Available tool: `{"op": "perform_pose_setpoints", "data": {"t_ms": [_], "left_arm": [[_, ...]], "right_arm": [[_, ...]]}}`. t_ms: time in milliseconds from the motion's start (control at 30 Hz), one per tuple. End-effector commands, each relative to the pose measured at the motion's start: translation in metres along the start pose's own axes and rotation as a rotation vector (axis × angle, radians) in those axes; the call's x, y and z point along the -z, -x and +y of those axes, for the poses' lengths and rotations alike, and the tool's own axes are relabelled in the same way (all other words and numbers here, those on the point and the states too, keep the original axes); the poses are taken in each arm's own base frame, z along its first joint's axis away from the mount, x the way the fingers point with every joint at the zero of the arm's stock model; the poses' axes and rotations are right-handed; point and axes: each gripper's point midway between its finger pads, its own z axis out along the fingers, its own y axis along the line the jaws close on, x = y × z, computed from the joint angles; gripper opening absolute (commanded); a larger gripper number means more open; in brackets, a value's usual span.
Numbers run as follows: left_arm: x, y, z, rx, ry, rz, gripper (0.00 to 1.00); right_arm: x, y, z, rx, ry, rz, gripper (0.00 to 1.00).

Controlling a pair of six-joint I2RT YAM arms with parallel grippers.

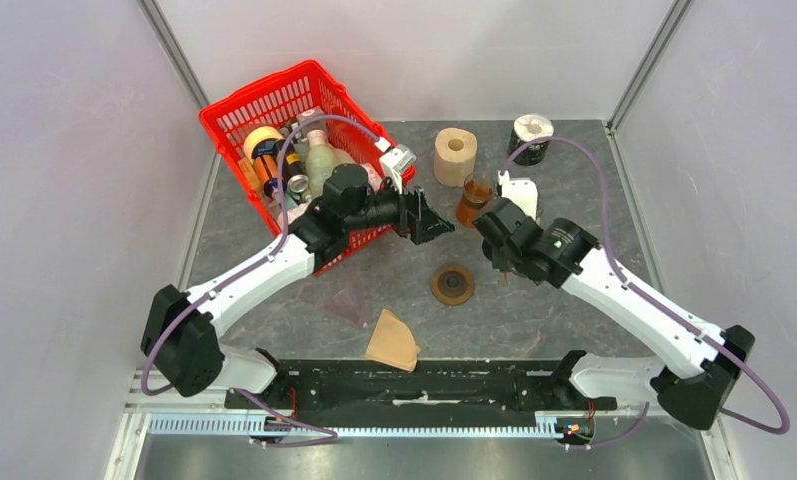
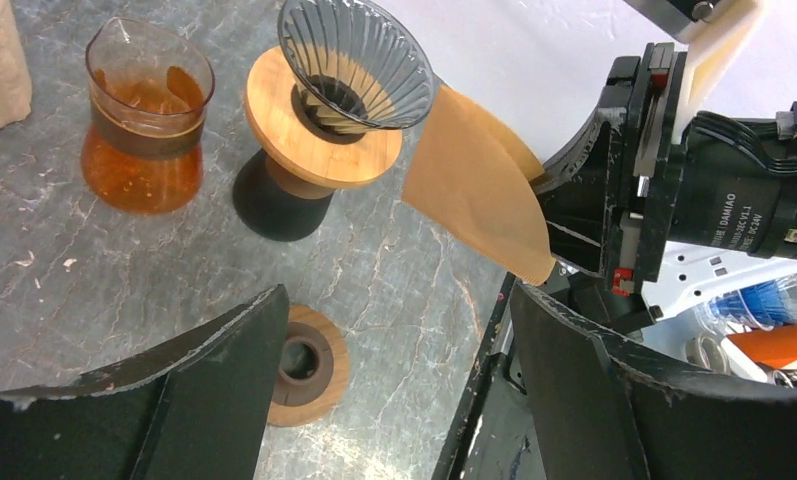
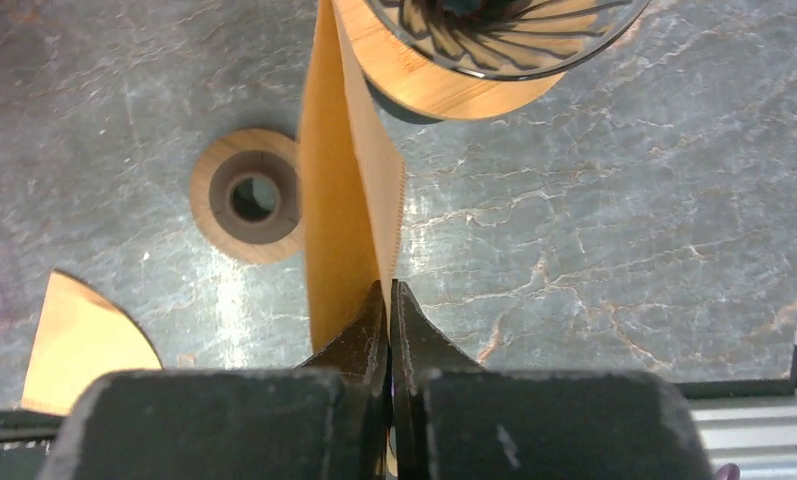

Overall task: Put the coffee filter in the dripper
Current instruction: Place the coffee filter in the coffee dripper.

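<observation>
The glass dripper (image 2: 352,62) with its wooden collar stands on a dark base near the table's middle. A brown paper coffee filter (image 2: 479,185) hangs folded flat beside the dripper's rim, outside the cone. My right gripper (image 3: 389,300) is shut on the filter's (image 3: 346,190) edge, just beside the dripper (image 3: 494,45). My left gripper (image 2: 396,300) is open a short way from the filter, with nothing between its fingers. In the top view the left gripper (image 1: 436,222) faces the right gripper (image 1: 488,220), whose arm hides the dripper.
A glass carafe (image 2: 146,120) of brown liquid stands beside the dripper. A wooden ring (image 1: 453,285) lies on the table, and another filter (image 1: 392,340) lies near the front edge. A red basket (image 1: 236,112) of bottles sits back left, with paper rolls (image 1: 455,155) at the back.
</observation>
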Motion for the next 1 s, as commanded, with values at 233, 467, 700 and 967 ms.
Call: {"op": "perform_pose_setpoints", "data": {"t_ms": [233, 467, 700, 967], "left_arm": [[-0.028, 0.029, -0.024, 0.139, -0.005, -0.075, 0.89], [-0.037, 0.022, -0.028, 0.17, 0.061, -0.098, 0.91], [-0.043, 0.019, -0.021, 0.18, 0.126, -0.1, 0.91], [-0.051, 0.007, -0.001, 0.149, 0.26, -0.066, 0.88]], "right_arm": [[0.024, 0.002, 0.045, 0.063, 0.38, -0.083, 0.0], [0.022, 0.003, 0.051, 0.087, 0.399, -0.087, 0.0], [0.019, 0.003, 0.059, 0.113, 0.418, -0.072, 0.0], [0.015, 0.005, 0.062, 0.116, 0.409, -0.079, 0.0]]}}
